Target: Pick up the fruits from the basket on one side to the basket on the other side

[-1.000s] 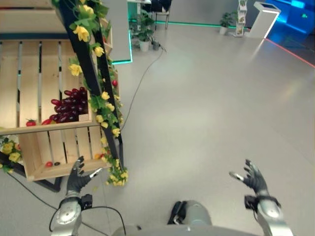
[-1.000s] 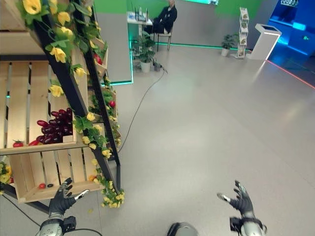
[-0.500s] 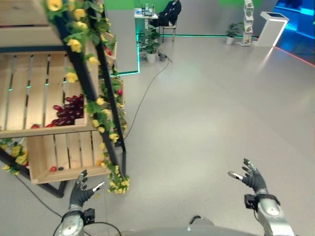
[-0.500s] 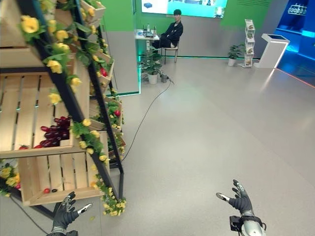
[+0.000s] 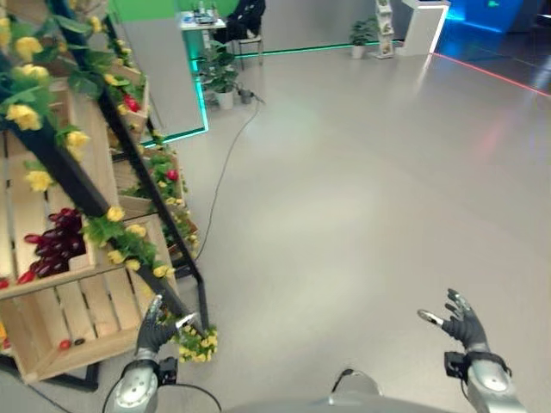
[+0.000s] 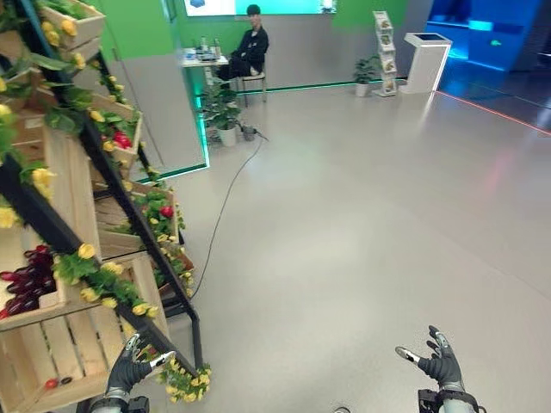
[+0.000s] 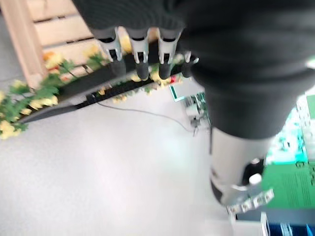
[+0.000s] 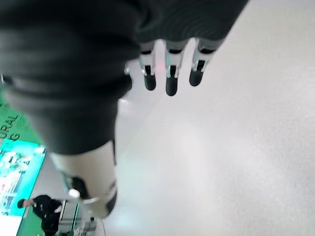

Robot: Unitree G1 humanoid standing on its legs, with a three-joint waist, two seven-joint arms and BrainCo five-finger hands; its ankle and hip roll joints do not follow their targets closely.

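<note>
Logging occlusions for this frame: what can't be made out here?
- Grapes: left eye view, partly behind the black flowered rail and cut by the edge.
- Small red fruits in the lowest crate: too small to identify.
- Left robot hand and right robot hand: open, holding nothing.
- Any target basket: can't be identified.

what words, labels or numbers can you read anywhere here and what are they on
No text here reads for certain.
green wall panel: white print, too blurred to read.
leaflet stand: covers too small to read.
wooden crates: no print seen.
</note>
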